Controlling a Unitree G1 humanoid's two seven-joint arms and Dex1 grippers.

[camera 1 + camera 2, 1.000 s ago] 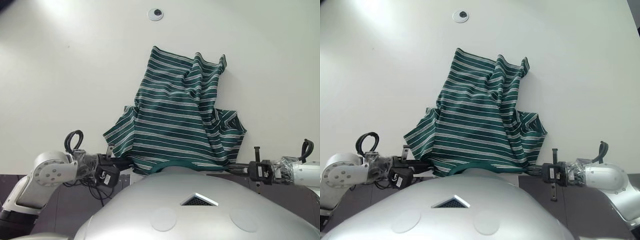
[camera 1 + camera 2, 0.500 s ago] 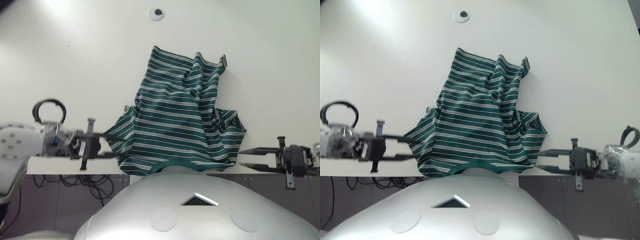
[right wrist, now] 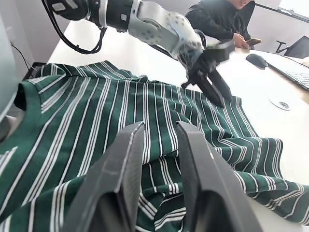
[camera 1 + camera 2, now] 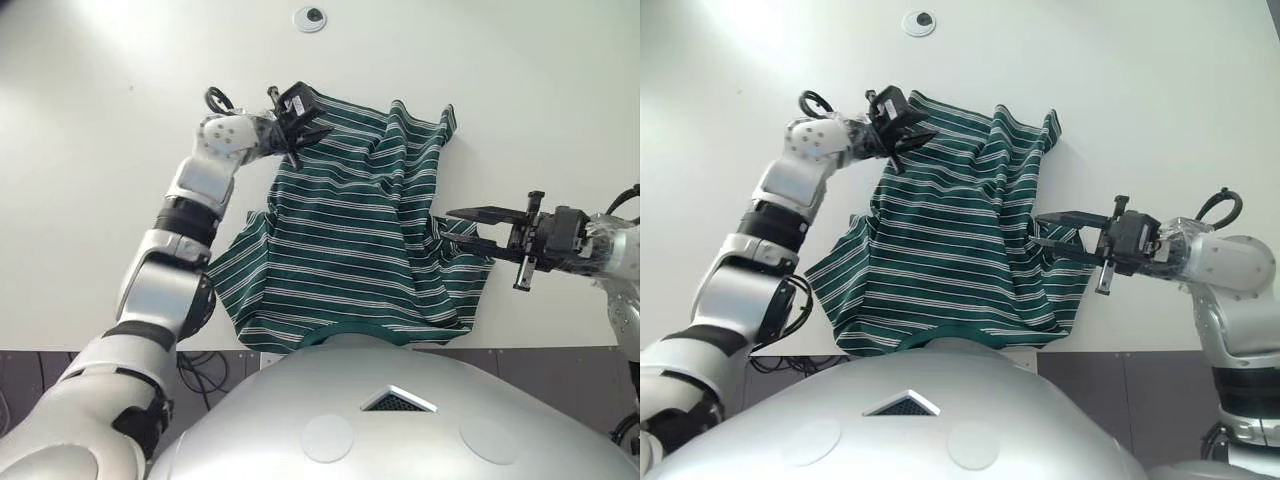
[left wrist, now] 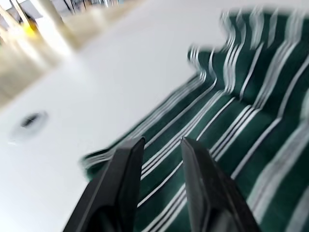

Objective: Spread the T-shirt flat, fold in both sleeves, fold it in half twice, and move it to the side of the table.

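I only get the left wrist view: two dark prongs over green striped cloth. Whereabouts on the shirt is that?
Observer: The left gripper is at the T-shirt's far left corner, the hem end away from the robot.
Operator: And the other arm?
Observer: The right gripper, jaws open, is by the crumpled sleeve on the robot's right.
Operator: Is the shirt flat?
Observer: No; folds run down its right half.

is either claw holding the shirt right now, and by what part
Nothing is held. The left claw hangs open over the shirt's far left corner; the right claw is open over its right-hand sleeve.
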